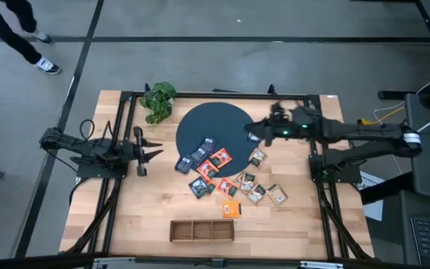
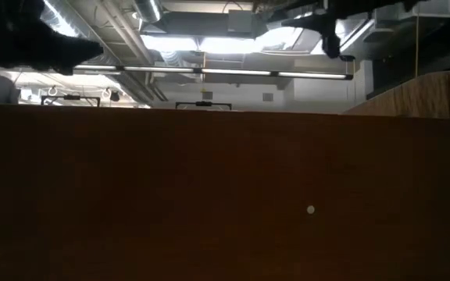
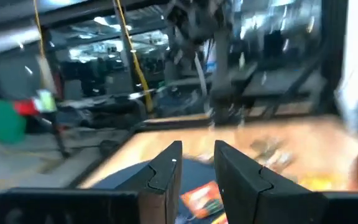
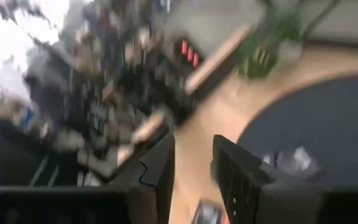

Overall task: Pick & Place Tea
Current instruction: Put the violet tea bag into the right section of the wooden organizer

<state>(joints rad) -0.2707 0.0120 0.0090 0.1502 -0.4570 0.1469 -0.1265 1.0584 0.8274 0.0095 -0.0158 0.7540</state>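
Several small tea sachets, blue (image 1: 192, 159), red-orange (image 1: 219, 159) and beige-green (image 1: 256, 193), lie flat on the near part of the dark round mat (image 1: 207, 123) and on the wood beside it. My right gripper (image 1: 256, 136) hangs open above the mat's right edge, high over the sachets; its wrist view shows a gap (image 4: 194, 171) with nothing in it. My left gripper (image 1: 146, 153) stands open at the table's left, pointing level toward the mat. Beyond its empty fingers (image 3: 197, 168) lies a red-orange sachet (image 3: 201, 198).
A long wooden three-compartment tray (image 1: 201, 229) lies near the table's front edge. A leafy green plant (image 1: 159, 99) stands at the far left of the mat. Black frame rails run along the table's left and right sides. A person's legs (image 1: 21, 37) show on the floor beyond the table.
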